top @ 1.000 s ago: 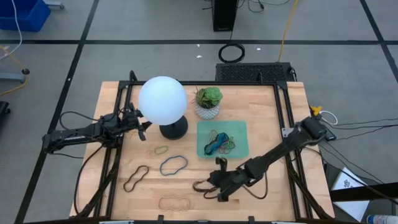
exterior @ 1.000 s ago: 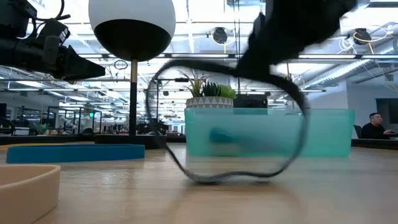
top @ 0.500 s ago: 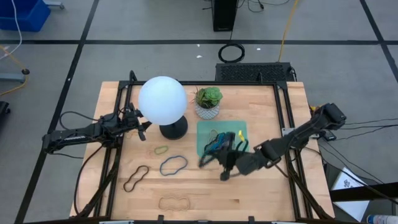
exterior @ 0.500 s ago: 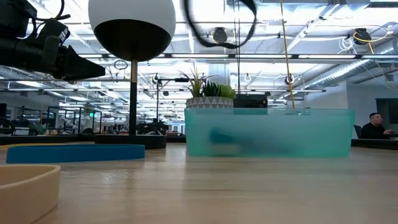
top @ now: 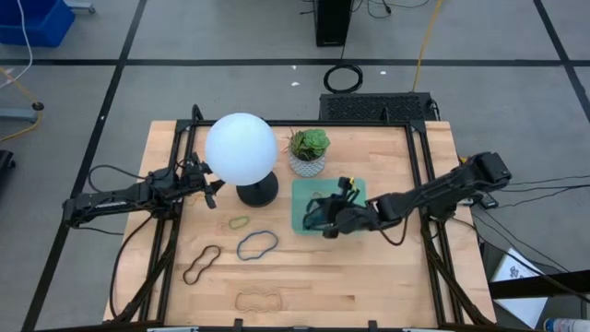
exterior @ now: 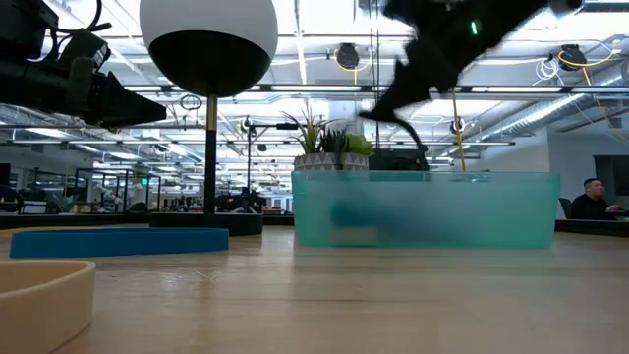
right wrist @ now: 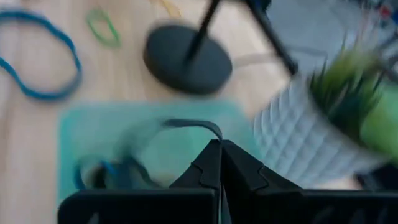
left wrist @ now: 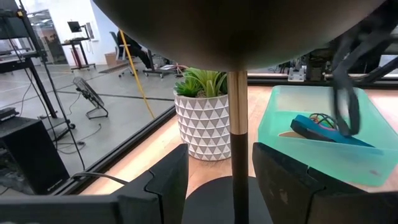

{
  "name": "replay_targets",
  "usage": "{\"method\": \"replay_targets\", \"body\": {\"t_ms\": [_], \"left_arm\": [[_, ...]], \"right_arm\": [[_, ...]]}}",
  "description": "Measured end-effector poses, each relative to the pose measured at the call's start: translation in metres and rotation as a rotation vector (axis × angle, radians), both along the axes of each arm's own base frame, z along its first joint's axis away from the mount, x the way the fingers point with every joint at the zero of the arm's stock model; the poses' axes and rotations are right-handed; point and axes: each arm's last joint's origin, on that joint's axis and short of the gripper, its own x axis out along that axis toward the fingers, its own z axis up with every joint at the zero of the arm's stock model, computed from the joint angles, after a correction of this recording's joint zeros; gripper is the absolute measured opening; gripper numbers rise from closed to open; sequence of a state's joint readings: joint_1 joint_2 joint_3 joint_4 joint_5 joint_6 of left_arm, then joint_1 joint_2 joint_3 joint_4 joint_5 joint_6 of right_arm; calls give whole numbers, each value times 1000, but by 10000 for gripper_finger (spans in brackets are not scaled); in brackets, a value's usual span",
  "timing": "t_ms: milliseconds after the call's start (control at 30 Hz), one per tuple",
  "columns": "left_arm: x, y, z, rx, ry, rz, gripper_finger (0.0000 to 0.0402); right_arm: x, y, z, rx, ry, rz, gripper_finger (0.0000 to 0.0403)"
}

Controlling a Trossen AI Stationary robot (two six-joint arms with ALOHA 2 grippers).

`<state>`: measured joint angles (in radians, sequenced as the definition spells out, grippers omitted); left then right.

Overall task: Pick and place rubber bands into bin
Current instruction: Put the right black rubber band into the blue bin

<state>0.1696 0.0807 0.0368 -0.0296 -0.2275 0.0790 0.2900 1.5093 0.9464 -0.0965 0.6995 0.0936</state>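
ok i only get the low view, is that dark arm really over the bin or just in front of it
observer: over it. From above, the right gripper hangs above the bin.
operator: holding anything
observer: yes, its wrist view shows it shut on a black band that dangles over the bin.
operator: how many bands on the table
observer: five: a green band, a blue band, a brown band, a tan band and a yellow-orange band.

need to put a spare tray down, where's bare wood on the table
Bare: the corner in front of the bin, and the strip right of it. Crowded: the bands left of centre, and the lamp and plant pot at the back.
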Motion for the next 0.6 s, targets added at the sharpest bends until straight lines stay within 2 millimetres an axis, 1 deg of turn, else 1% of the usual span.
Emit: {"method": "replay_targets", "body": {"t_ms": [133, 300, 467, 600], "left_arm": [[0, 0, 0, 2, 1, 0, 186], [0, 0, 0, 3, 1, 0, 186], [0, 0, 0, 5, 2, 0, 186], [0, 0, 0, 5, 2, 0, 186]], "right_arm": [[-16, -14, -34, 80, 60, -58, 0], [-38, -24, -66, 147, 99, -158, 0], [-46, -26, -75, 207, 100, -188, 6], [-45, -24, -75, 233, 120, -144, 16]]}}
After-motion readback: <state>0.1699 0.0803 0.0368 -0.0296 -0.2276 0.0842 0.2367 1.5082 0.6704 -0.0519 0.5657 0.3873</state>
